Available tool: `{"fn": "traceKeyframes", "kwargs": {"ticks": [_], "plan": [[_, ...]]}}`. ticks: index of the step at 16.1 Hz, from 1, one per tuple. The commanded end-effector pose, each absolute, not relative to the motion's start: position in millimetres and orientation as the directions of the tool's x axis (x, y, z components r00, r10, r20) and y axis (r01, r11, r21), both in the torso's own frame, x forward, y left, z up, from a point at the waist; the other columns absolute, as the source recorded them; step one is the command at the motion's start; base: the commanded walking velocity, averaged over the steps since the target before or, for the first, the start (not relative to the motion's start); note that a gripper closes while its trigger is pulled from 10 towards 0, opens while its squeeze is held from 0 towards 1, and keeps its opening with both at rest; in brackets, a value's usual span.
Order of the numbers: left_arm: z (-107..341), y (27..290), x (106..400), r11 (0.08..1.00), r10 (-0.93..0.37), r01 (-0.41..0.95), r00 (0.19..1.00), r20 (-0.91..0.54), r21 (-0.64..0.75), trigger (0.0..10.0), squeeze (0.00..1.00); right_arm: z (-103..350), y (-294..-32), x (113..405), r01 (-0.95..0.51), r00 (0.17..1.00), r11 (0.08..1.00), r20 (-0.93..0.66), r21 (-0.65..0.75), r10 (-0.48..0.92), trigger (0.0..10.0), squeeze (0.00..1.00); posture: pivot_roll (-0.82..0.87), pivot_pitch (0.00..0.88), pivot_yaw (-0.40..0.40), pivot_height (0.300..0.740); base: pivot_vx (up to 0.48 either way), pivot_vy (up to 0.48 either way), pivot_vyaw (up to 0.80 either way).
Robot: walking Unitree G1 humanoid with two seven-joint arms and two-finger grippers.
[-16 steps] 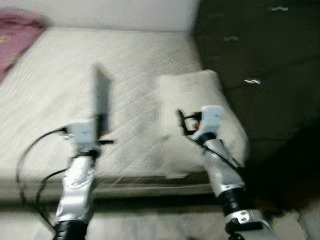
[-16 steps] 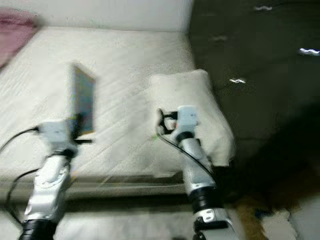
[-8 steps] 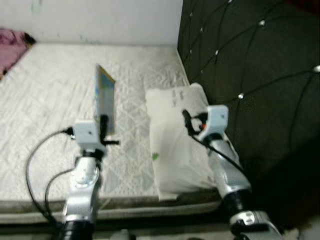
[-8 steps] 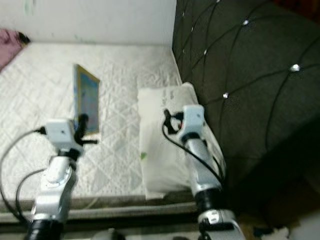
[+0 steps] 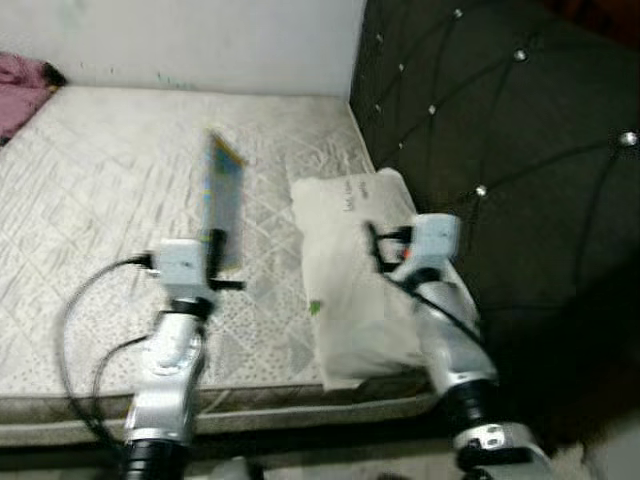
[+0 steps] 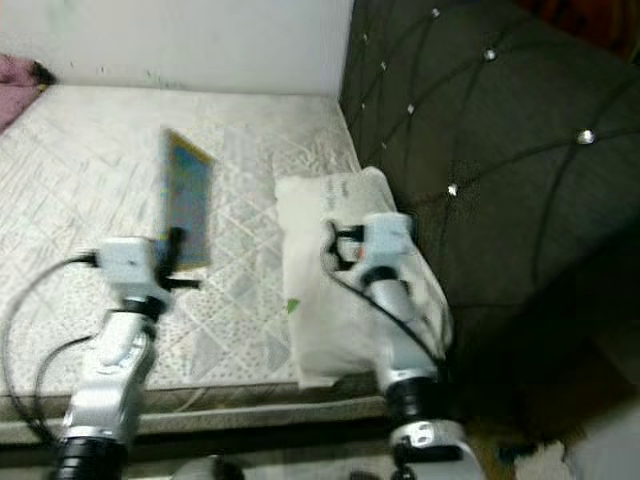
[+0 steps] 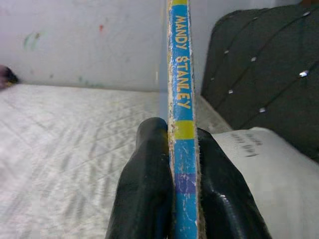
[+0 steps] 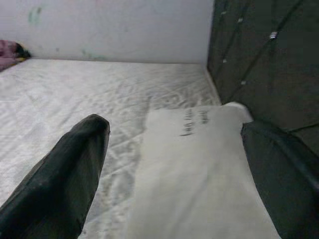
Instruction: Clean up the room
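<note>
— What has the left end effector (image 7: pixel 182 209) got?

— A thin book (image 5: pixel 222 205), pinched by its blue spine between the two black fingers (image 7: pixel 144 194), which are closed tight against it. The spine reads "MANDY STANLEY" in yellow letters. The book stands upright, on edge, raised above the mattress (image 5: pixel 100 200), out over the middle of the bed's near half.

— And the right end effector (image 8: pixel 174 164)?

— Spread wide and empty. In its wrist view one black finger sits at each side with the white pillow (image 5: pixel 355 270) showing between them. The head views put it over the pillow; it is raised well clear of the fabric.

— Where does the pillow lie?

— On the mattress at its right edge, up against the dark tufted headboard (image 5: pixel 500 130), with its near end reaching the bed's front edge. There is some dark lettering on its far end, too small to read.

— Anything else on the bed?

— A pink cloth (image 5: pixel 22 80) bunched at the far left corner, by the pale wall (image 6: pixel 180 40). The mattress cover is white and quilted in a diamond pattern.
</note>
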State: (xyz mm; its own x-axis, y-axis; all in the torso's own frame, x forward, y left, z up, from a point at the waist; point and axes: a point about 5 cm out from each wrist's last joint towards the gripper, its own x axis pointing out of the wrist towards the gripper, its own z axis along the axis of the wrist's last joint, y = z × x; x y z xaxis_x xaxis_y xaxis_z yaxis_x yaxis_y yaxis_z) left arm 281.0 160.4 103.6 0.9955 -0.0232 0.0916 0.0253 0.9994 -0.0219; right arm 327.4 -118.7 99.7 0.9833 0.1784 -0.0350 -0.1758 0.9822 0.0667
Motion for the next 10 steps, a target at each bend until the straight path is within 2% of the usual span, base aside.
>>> {"fn": "traceKeyframes", "kwargs": {"ticks": [1, 3, 7, 10], "plan": [[112.1, 152.5, 283.9, 0.998, -0.039, 0.045, 0.991, 0.126, -0.039, 10.0, 0.00, 99.9, -130.9, 328.8, -0.145, 0.988, 0.988, -0.041, 0.050, 0.147, 10.0, 0.00, -0.05, 0.001, -0.033, 0.740, 0.000, 0.480, 0.00], [111.7, 155.0, 284.3, 0.999, -0.016, 0.021, 0.992, 0.125, -0.034, 10.0, 0.00, 99.8, -130.4, 329.2, -0.147, 0.988, 0.988, -0.041, 0.050, 0.149, 10.0, 0.00, -0.05, 0.000, -0.033, 0.740, 0.000, 0.480, 0.00], [108.2, 166.2, 284.4, 0.996, 0.082, -0.083, 0.994, 0.071, 0.010, 10.0, 0.00, 98.0, -128.5, 328.7, -0.152, 0.987, 0.987, -0.044, 0.053, 0.154, 10.0, 0.00, -0.04, 0.000, -0.036, 0.740, 0.000, 0.000, 0.00], [103.4, 174.2, 273.4, 0.995, 0.094, -0.095, 0.992, 0.080, 0.013, 10.0, 0.00, 90.9, -127.3, 324.0, -0.155, 0.985, 0.986, -0.061, 0.058, 0.159, 10.0, 0.00, -0.03, 0.000, -0.035, 0.740, 0.000, 0.000, 0.00]]}}
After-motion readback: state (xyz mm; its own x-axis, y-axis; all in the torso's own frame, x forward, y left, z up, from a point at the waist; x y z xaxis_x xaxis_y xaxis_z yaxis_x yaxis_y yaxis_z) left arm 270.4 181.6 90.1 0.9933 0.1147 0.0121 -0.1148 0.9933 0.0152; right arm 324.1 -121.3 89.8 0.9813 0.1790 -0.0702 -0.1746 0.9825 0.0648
